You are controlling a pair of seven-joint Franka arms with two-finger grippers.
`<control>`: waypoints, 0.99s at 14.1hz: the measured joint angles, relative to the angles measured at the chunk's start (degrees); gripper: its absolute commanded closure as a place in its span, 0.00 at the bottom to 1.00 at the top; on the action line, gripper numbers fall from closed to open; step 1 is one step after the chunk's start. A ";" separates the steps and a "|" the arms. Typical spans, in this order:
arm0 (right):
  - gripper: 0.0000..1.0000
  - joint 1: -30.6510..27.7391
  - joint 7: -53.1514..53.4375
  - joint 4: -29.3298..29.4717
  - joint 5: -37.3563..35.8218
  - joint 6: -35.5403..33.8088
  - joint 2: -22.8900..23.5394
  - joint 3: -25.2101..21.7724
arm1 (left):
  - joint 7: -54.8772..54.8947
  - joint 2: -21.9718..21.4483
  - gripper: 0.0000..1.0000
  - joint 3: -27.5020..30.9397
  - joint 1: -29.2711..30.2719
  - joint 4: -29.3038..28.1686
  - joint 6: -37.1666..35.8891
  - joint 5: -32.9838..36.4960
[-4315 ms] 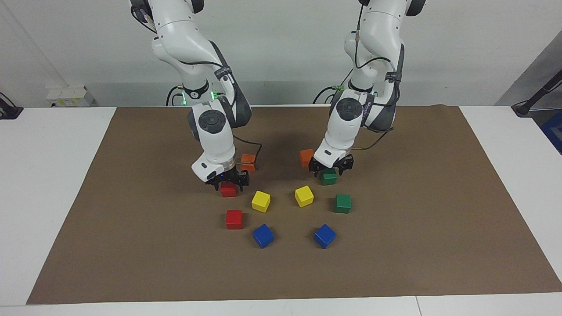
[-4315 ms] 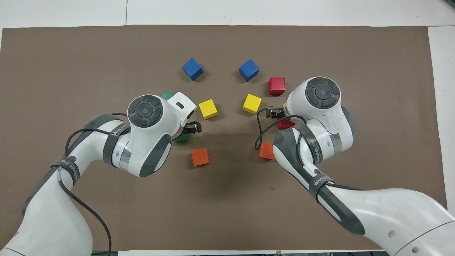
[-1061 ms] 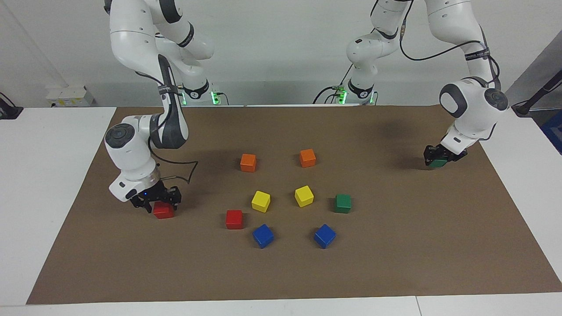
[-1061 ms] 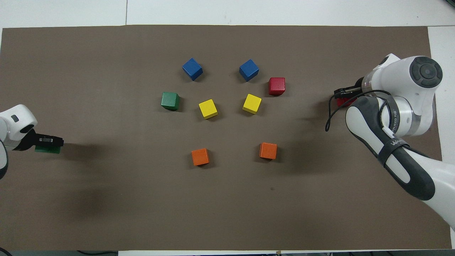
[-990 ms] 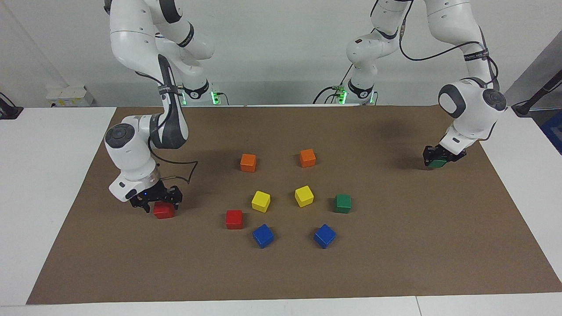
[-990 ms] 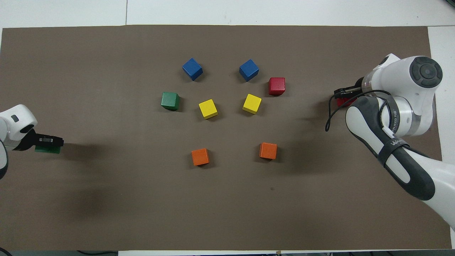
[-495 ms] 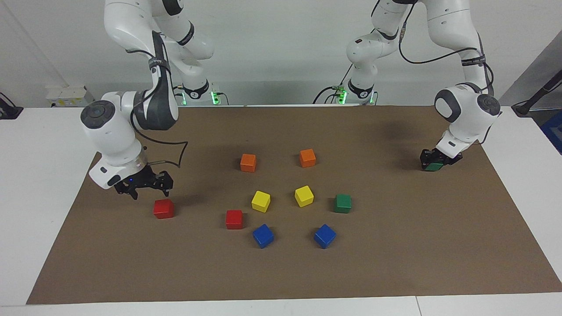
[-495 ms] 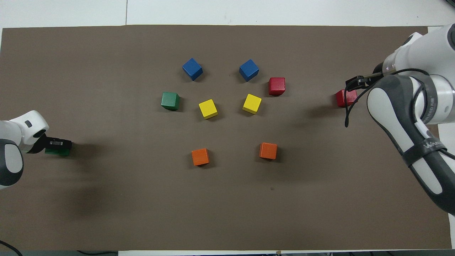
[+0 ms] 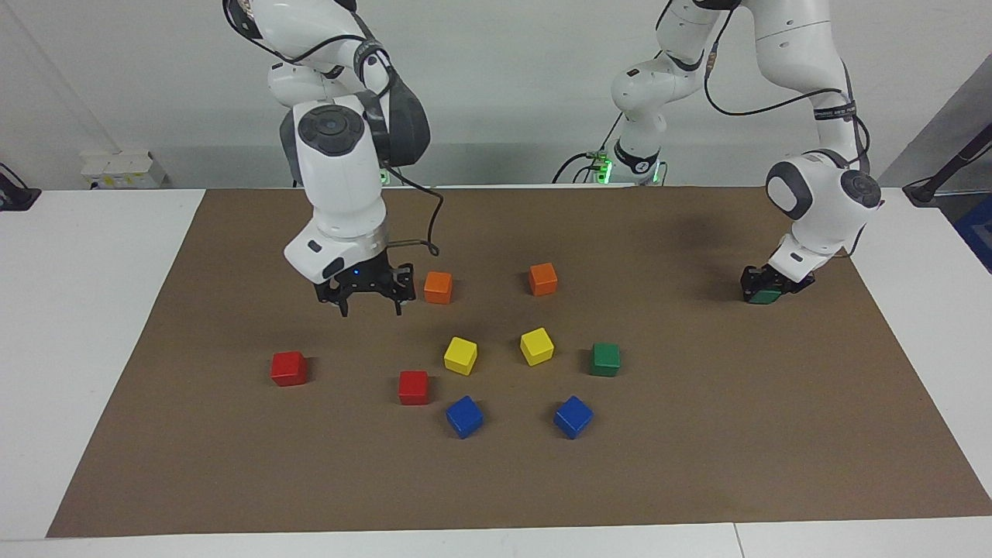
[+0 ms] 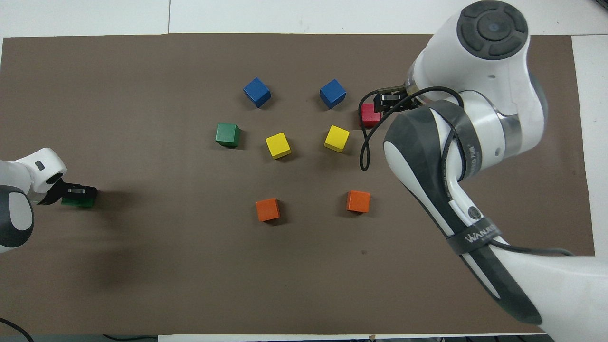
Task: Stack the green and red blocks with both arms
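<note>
My right gripper point(image 9: 370, 310) hangs open and empty above the mat. From overhead the right gripper point(image 10: 390, 100) partly covers one red block point(image 10: 368, 118). That red block point(image 9: 413, 387) lies on the mat by the yellow and blue cubes. A second red block point(image 9: 288, 368) lies alone toward the right arm's end; the arm hides it from overhead. One green block point(image 9: 604, 359) point(image 10: 227, 134) sits by the cluster. My left gripper point(image 9: 766, 285) point(image 10: 76, 191) is shut on the other green block point(image 9: 764, 296) point(image 10: 76, 201), low at the mat at the left arm's end.
Two orange cubes point(image 9: 542, 278), two yellow cubes point(image 9: 460, 355) point(image 9: 536, 346) and two blue cubes point(image 9: 464, 416) point(image 9: 573, 416) stand in the middle of the brown mat point(image 9: 697, 465). White table borders the mat on all sides.
My right gripper has let go of the red block, risen and swung toward the middle of the mat. The left gripper has shifted only slightly, still holding its green block.
</note>
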 measured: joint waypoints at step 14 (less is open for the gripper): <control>0.06 0.30 4.92 -1.71 -0.01 18.77 10.93 -0.42 | -8.20 -0.82 0.00 -1.01 -6.92 21.23 -21.75 -0.25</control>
